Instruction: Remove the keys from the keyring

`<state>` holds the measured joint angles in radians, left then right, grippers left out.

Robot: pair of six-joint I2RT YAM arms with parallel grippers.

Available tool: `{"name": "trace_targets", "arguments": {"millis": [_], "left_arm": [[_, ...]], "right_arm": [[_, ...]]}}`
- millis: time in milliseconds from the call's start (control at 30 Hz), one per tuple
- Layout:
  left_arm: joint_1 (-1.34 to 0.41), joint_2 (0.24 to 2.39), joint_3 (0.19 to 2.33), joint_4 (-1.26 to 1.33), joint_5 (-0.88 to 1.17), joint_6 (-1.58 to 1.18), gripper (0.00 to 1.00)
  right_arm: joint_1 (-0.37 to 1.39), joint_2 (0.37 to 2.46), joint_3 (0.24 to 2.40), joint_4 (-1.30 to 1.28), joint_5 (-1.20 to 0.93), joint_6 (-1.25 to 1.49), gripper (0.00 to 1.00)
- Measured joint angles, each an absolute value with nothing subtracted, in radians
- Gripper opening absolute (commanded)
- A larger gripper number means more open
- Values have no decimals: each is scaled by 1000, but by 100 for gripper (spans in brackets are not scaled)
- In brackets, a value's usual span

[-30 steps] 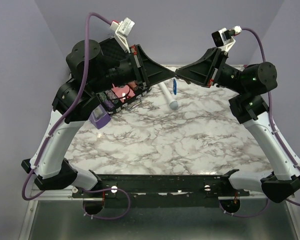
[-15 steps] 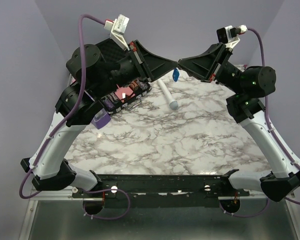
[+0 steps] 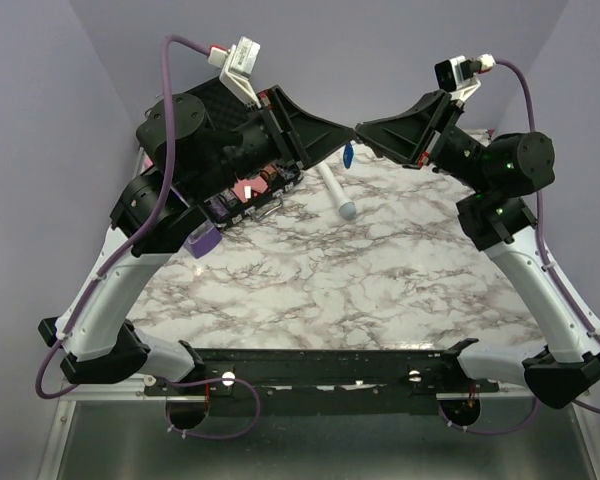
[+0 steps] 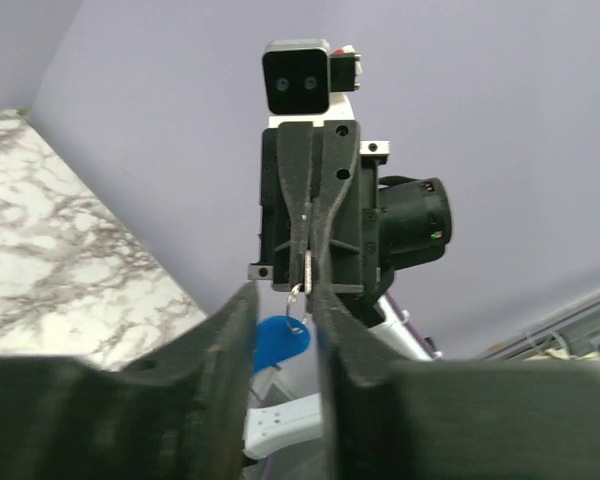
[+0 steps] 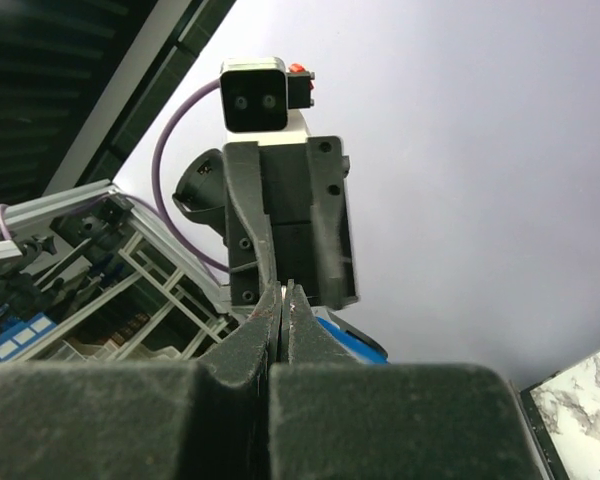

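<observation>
Both grippers meet tip to tip in the air above the back of the marble table (image 3: 380, 260). My right gripper (image 3: 360, 131) is shut on a thin silver key (image 4: 307, 268), seen edge-on between its fingers (image 5: 283, 292). The blue keyring (image 3: 349, 155) hangs below the key on a small silver loop (image 4: 298, 296). In the left wrist view the keyring (image 4: 278, 342) hangs between the jaws of my left gripper (image 4: 285, 300), which stand apart and do not clamp it. A blue edge of the keyring (image 5: 352, 346) shows behind my right fingers.
A white wand (image 3: 337, 194) lies on the table under the grippers. A black tray (image 3: 212, 100) with pink and dark items sits at the back left, under the left arm. A purple metronome (image 3: 201, 240) stands at its near corner.
Both grippers have risen together, lifting the key and blue keyring higher above the wand. The left arm has since shifted slightly; the right has too.
</observation>
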<state>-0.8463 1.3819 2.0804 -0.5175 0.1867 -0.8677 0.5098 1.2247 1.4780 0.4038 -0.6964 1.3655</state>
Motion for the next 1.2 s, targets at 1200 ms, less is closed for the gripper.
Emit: {"name": "trace_targets", "arguments": {"millis": [1200], "left_arm": [[-562, 1414, 2202, -752, 859, -652, 71]], "right_arm": [[529, 1268, 1521, 281, -1021, 1309, 1]]}}
